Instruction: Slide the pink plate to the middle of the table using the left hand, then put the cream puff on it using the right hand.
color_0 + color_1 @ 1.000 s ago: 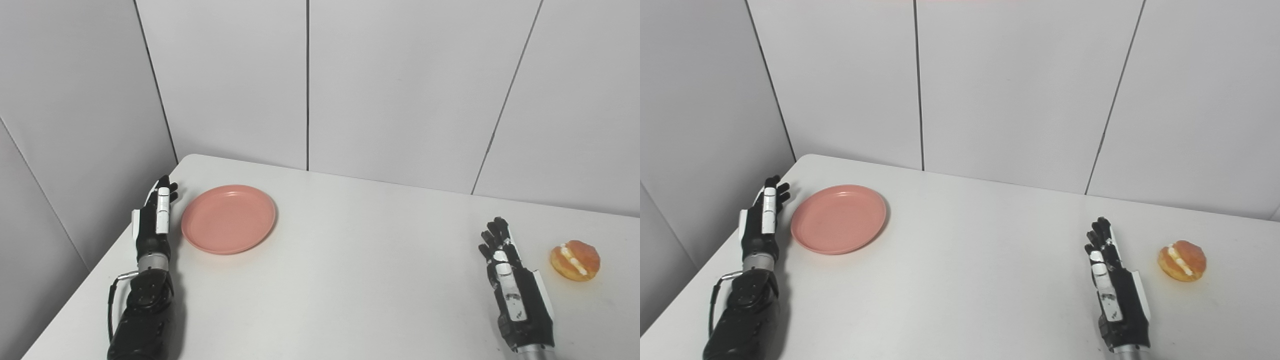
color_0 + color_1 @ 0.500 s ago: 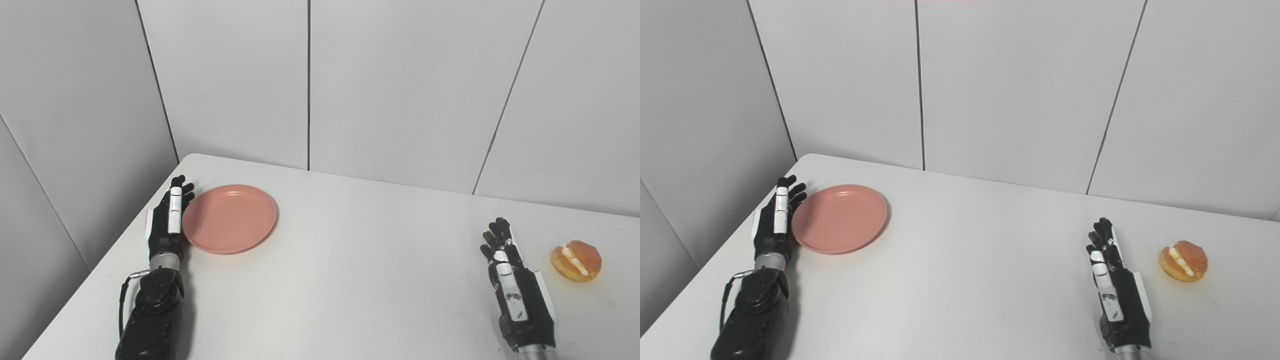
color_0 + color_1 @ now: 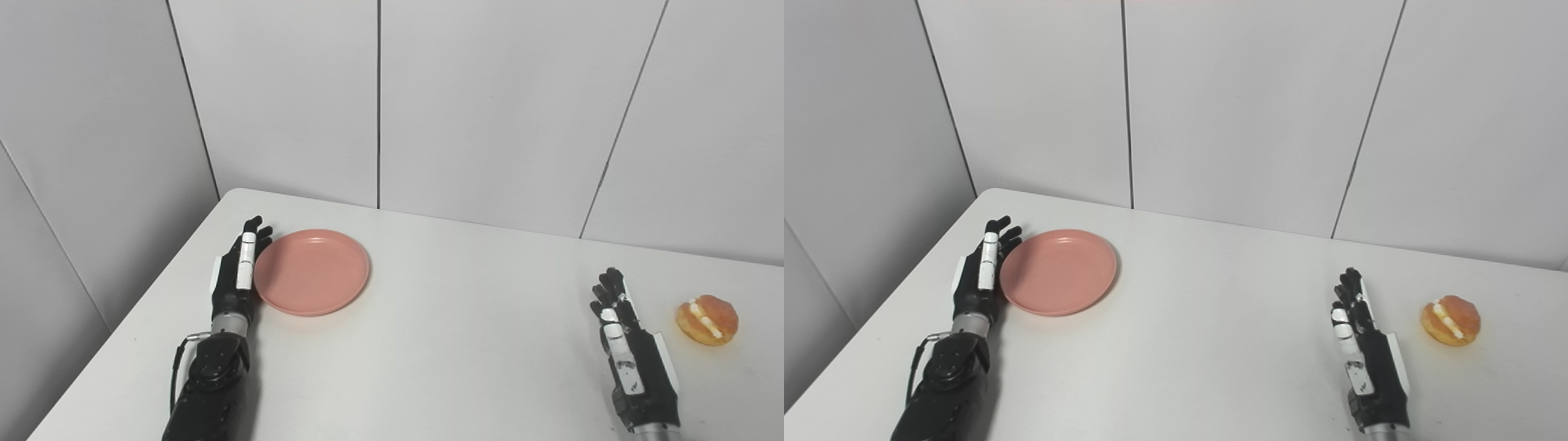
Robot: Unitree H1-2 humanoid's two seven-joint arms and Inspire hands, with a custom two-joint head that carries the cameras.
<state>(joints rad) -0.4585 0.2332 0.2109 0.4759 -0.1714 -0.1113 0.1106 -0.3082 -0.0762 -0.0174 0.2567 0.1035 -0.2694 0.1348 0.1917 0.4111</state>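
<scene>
Since a second ago, the pink plate [image 3: 312, 272] has slid rightward along the worktop, away from the left edge, and the left hand [image 3: 237, 278] has travelled with it. Now the plate lies flat on the white table [image 3: 429, 343] in its far-left part, short of the middle, with the left hand pressed edge-on against its left rim. That hand is flat, fingers straight and close together, pointing toward the far edge; it grips nothing and only touches the plate's side. Well apart, near the right edge, the cream puff [image 3: 707, 319] sits on the table, its cream seam showing. Just to the puff's left, not touching it, the right hand [image 3: 626, 343] rests with fingers extended and slightly spread, holding nothing.
</scene>
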